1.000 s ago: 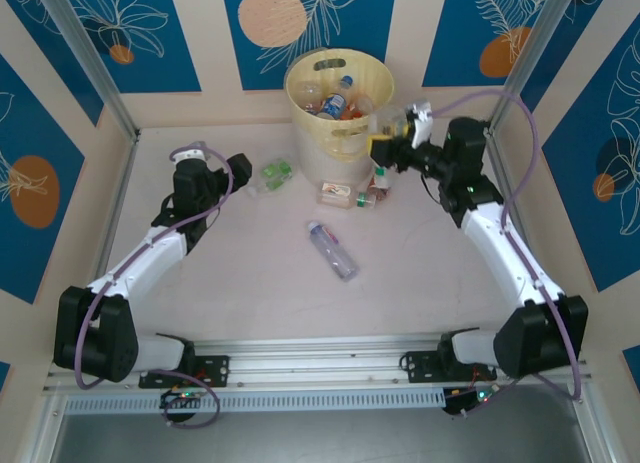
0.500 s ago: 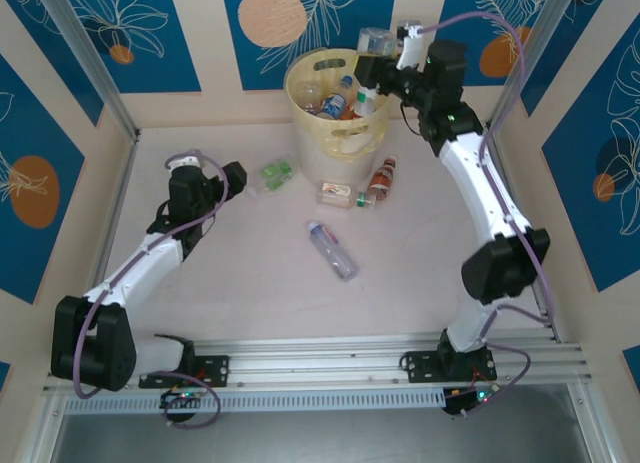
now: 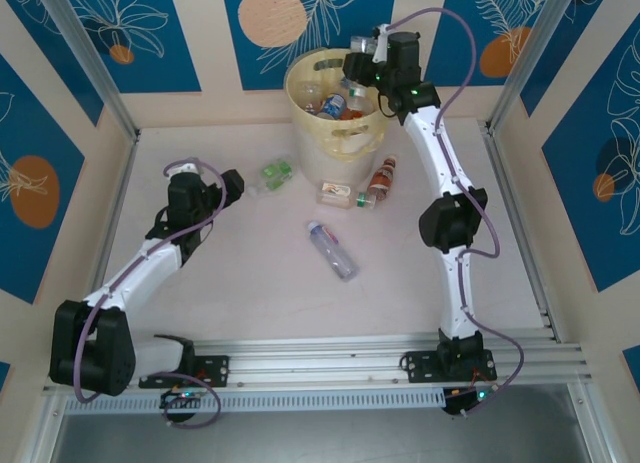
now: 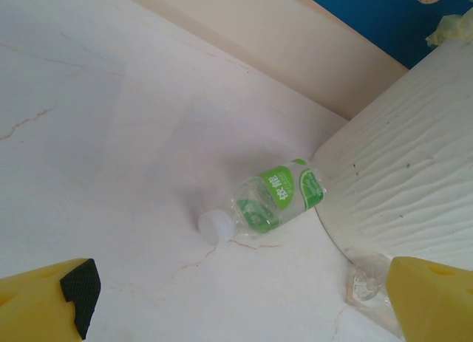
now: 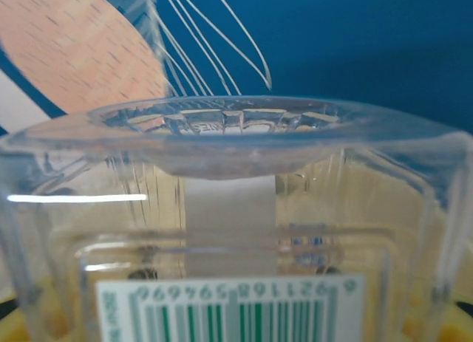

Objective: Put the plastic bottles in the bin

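- The right fingers (image 3: 367, 68) are seen at the far right of the bin's (image 3: 335, 143) rim, closed on a clear bottle (image 5: 229, 209) that is held above the opening.
- In the right wrist view, the clear bottle is pressed close to the lens. Its ribbed end is turned toward the blue wall panel and a green barcode label faces the camera.
- Yellow is seen through the bottle's lower corners. Whether it is finger or bin cannot be told.
- Several binned bottles (image 3: 328, 103) lie inside the bin.
- The left fingers (image 4: 44, 305) are spread wide and hold nothing, low over the bench (image 4: 89, 135).
- A green bottle (image 4: 277, 198) lies on its side ahead of them, its white cap toward the camera and its other end just beside the bin's wall.
- A pale bottle (image 3: 335, 194) and a red bottle (image 3: 378, 180) lie close together just in front of the bin.
- A blue bottle (image 3: 332, 250) lies alone, nearer the middle of the bench.
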Available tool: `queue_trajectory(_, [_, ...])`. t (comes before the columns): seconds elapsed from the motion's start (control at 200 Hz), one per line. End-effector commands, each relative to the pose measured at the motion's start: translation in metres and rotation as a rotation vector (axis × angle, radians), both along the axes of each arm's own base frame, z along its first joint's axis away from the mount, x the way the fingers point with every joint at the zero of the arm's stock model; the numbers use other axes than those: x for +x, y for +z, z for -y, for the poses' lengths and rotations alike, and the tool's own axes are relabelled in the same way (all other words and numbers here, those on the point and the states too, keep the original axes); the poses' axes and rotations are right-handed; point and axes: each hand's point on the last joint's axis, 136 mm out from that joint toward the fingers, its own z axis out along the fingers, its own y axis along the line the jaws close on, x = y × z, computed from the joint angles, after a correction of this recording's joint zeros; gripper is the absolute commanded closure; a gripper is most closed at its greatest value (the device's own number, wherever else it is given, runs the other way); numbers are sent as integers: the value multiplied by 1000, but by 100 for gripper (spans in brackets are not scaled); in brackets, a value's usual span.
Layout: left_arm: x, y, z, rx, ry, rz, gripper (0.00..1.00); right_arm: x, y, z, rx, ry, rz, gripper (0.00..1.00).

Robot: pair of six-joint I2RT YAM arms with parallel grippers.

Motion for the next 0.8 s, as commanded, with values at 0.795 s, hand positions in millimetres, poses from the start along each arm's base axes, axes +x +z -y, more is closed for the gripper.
queue_trajectory(0.795, [11,-15,-1,64,-32,-53,0,-118,84,12,-46,30,214,1])
